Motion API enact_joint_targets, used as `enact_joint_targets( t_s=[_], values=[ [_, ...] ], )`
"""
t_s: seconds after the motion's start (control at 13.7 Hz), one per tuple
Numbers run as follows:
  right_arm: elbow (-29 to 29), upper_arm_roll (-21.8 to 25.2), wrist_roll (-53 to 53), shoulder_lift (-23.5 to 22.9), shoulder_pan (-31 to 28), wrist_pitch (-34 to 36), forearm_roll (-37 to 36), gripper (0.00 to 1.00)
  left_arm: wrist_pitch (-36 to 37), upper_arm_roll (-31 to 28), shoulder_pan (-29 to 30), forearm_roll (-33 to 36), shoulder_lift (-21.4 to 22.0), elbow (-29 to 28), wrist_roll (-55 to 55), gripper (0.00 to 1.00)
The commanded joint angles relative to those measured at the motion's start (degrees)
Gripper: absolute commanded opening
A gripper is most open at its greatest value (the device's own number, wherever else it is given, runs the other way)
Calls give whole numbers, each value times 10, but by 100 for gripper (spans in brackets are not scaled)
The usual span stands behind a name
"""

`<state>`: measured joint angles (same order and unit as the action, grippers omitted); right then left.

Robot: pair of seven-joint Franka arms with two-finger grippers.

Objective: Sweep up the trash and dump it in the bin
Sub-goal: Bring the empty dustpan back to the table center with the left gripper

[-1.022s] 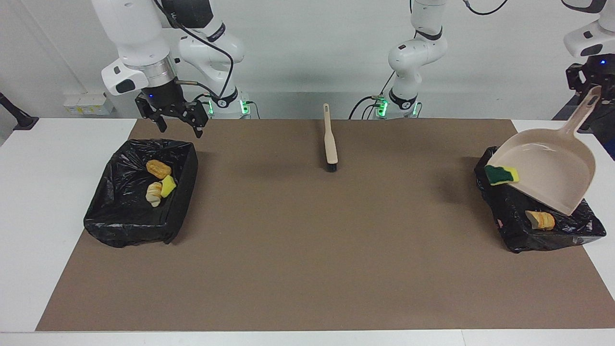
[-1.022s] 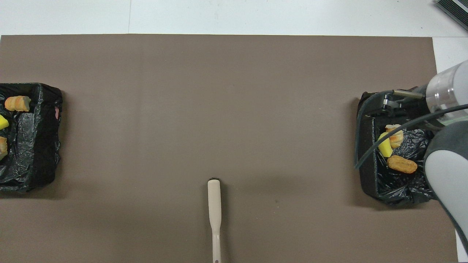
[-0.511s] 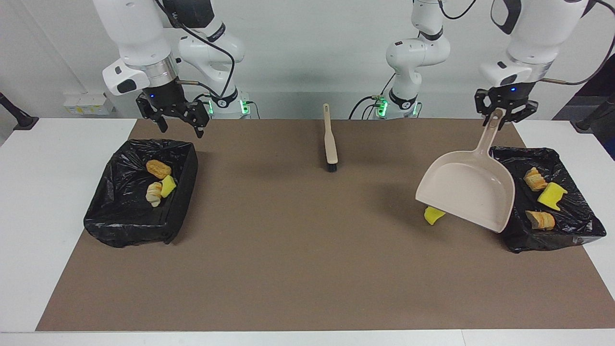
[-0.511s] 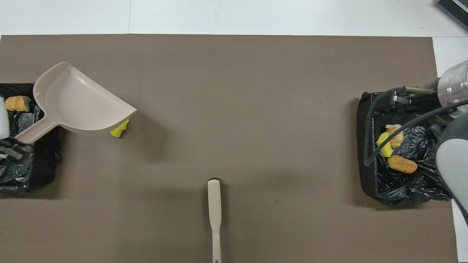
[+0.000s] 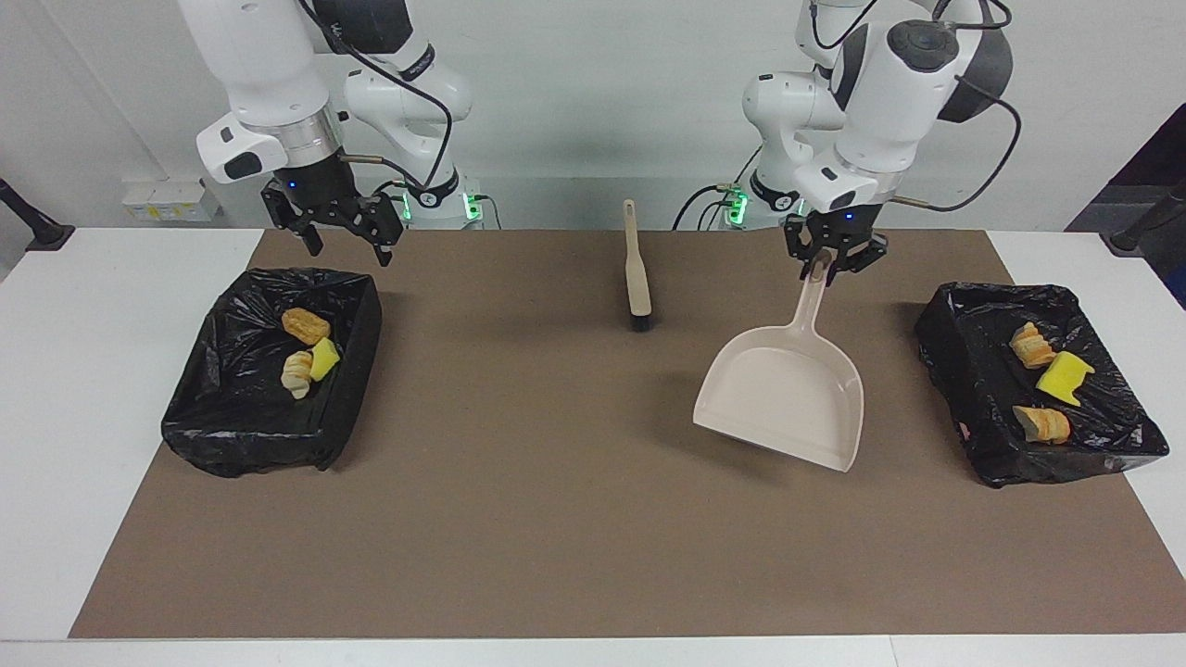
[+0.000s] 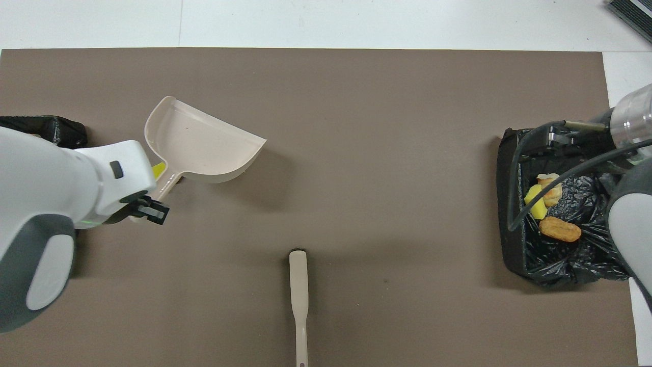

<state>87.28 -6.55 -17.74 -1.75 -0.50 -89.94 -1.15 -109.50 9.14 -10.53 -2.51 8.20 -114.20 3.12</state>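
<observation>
While three scraps [image 5: 306, 326] lie in the bin [image 5: 232, 435] at the right arm's end of the counter [image 5: 556, 537], the waiting right pincer [image 5: 345, 248] hangs over its rim, fingers apart, and the brush [image 5: 637, 278] lies mid-counter. The left pincer [image 5: 825, 269], clamped on the dustpan [image 5: 788, 408] handle, holds it raised near the second bin [image 5: 982, 463], which holds three more scraps [image 5: 1064, 378]. One yellow scrap [image 6: 159, 169] peeks out beside that handle, seemingly unbinned, so I judge one sweep and dump remains.

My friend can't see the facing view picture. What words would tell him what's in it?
The left claw holds a beige dustpan by its handle above a brown mat. A black-lined bin holding trash scraps sits at each end, and a brush lies between the arms. The right claw hangs open over the other bin.
</observation>
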Motion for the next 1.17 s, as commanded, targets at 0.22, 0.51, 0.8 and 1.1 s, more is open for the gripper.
enact_joint_targets(
  t_s=[0.22, 0.51, 0.8, 1.1],
  values=[
    [-4, 0, 7, -1, -5, -4, 4, 100, -173, -13, -149, -14, -105, -29, -190, 0],
    [-4, 0, 6, -1, -5, -4, 4, 100, -236, -14, -184, -14, -150, -37, -237, 0],
    [-4, 0, 5, -1, -5, -4, 4, 100, -244, -13, -204, -14, -148, -55, -361, 0],
    [-4, 0, 4, -1, -6, -4, 4, 100, -250, -13, -201, -14, -144, -67, -363, 0]
  ],
)
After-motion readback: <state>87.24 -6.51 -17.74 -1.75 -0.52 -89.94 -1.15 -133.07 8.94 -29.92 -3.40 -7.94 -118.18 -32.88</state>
